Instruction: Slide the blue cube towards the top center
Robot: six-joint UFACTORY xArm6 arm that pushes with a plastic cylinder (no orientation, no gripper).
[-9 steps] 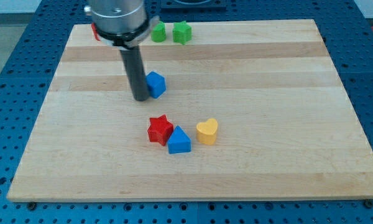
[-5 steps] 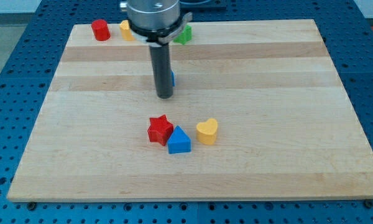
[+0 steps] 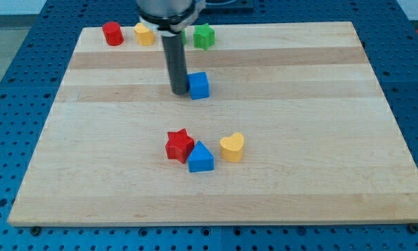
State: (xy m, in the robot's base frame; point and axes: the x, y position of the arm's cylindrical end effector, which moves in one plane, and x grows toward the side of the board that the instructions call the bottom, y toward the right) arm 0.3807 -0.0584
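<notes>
On a light wooden board [image 3: 299, 174] lying over a blue perforated table [image 3: 14, 104], 1 dark vertical rod comes down from the robot arm at the view's top. My tip [image 3: 178, 91] rests on the board just to the view's left of the blue cube [image 3: 199, 85], touching it or very nearly so; the gap is too small to judge. No jaws exist on this arm, only the plain rod, so nothing is being held.

That cube sits in the upper half of the board, a little to the view's left of centre, well below the top edge.

Along the top edge stand 3 fully visible blocks: a red cylinder [image 3: 112, 33] nearest the view's left, a yellow block [image 3: 145, 33] just beside it whose shape is hard to make out, and a green star [image 3: 204, 35] to the right of the rod. A sliver of another green block [image 3: 182, 35] peeks out beside the rod, mostly hidden.

Lower down, near the board's middle, 3 blocks cluster together: a red star [image 3: 179, 145], a blue triangular block [image 3: 200, 157] touching it at the lower right, and a yellow heart [image 3: 232, 147] just beside that.
</notes>
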